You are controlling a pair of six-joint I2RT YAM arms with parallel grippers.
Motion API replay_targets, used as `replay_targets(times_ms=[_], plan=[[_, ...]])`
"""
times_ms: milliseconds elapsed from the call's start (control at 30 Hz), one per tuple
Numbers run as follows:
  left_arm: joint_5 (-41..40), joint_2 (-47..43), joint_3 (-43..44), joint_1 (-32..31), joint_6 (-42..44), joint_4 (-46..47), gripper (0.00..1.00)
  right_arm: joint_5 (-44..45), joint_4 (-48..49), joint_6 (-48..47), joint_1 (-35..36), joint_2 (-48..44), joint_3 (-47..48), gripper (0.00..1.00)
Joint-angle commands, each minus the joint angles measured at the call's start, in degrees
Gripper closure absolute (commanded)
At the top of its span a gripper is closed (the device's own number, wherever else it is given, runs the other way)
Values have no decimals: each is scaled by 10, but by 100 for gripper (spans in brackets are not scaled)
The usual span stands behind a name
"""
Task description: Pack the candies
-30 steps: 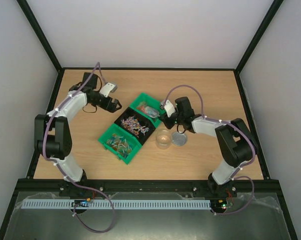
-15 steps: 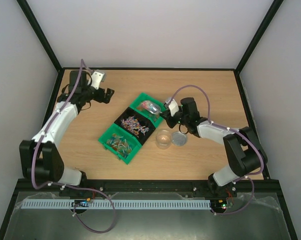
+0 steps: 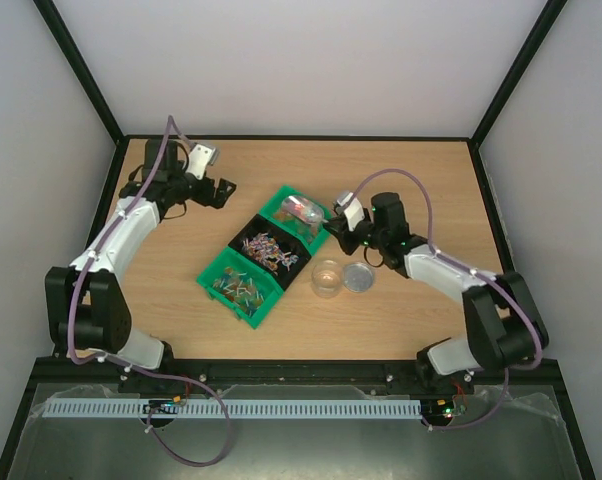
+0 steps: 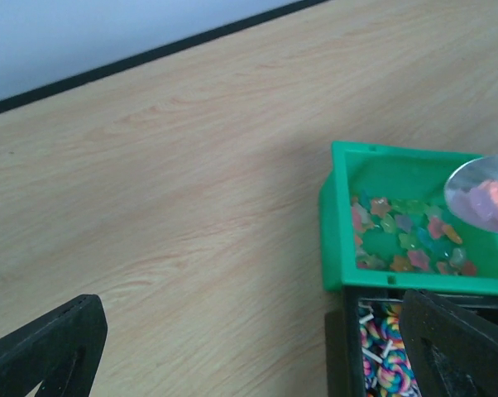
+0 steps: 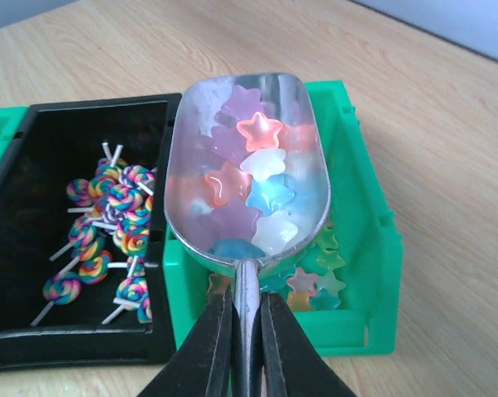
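The right tool (image 5: 246, 308) is clamped tight on the thin handle of a metal scoop (image 5: 188, 192), its jaws pressed against the handle on either side. The scoop bowl is heaped with star-shaped candies (image 5: 260, 131) in pink, orange, white, blue and purple. It hangs above a green bin (image 5: 366, 332), where more star candies lie on the bottom.

Seen from overhead, that bin is at 1 o'clock from a black bin (image 5: 83, 106) and touches it. The black bin holds swirled lollipops (image 5: 121, 215). A second green bin (image 3: 226, 303) with mixed sweets touches the black one at its 7 o'clock, so the three form a slanted row. A clear cup (image 3: 327, 277) stands on the counter (image 3: 411, 170) at 4 o'clock from the black bin. A round silver lid (image 3: 359, 277) lies just beside the cup at its 3 o'clock.

The left tool (image 3: 219, 192) has its jaws spread wide apart and grips nothing. It is over bare counter at 10 o'clock from the bins, well apart from them.
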Motion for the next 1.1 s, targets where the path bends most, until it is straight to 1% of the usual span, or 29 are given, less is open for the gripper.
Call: replay_targets(times_ms=[0, 167, 333, 533, 700, 1067], plan=[[48, 8, 9, 0, 30, -42, 0, -37, -110, -62, -13, -81, 0, 99], [55, 21, -1, -10, 55, -61, 1, -65, -242, -116, -35, -168, 6, 99], [61, 26, -10, -17, 59, -50, 1, -63, -359, -178, -49, -249, -11, 99], [51, 37, -12, -25, 61, -44, 1, -50, -426, -166, -50, -332, -37, 99], [53, 37, -13, -28, 70, -40, 1, -18, -474, -176, -50, -378, -45, 99], [67, 57, -5, -29, 80, -32, 0, 16, -591, -223, -50, -427, -28, 99]])
